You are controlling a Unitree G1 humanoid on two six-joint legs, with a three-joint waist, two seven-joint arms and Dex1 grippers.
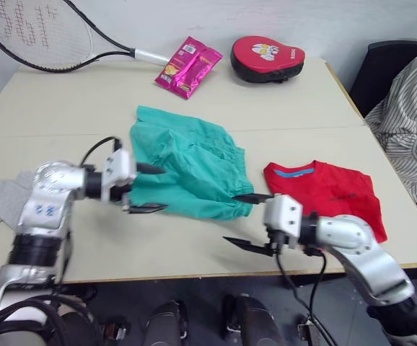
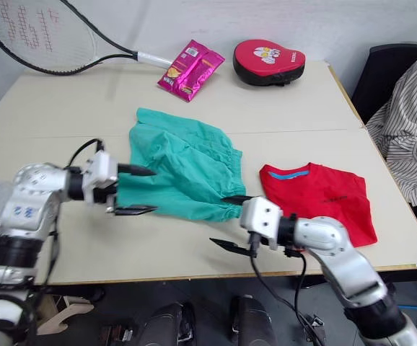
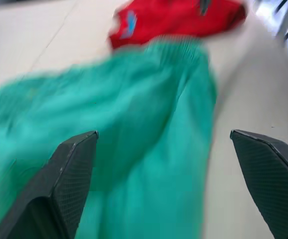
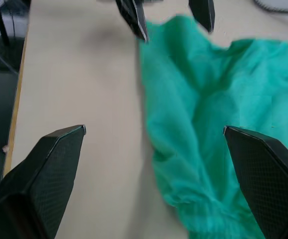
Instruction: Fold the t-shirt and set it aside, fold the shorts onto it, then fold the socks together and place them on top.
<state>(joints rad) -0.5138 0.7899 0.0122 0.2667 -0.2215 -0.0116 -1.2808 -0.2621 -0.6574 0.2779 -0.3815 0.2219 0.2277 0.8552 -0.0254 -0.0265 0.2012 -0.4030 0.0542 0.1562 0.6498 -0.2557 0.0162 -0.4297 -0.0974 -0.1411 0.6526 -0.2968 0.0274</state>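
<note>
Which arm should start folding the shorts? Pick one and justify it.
Left, probably. The left gripper is open with its fingers already straddling the near edge of the shorts. The right gripper, also open, hangs beside the waistband corner, mostly over bare table.

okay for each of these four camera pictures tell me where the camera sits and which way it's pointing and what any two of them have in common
Left eye, right eye: on the head, facing forward and down over the table; both arms show, left gripper and right gripper open at the shorts.
Left wrist: along its own fingers, over the shorts toward the t-shirt.
Right wrist: along its own fingers, toward the shorts and the left gripper.
Shared: every view shows the shorts.
</note>
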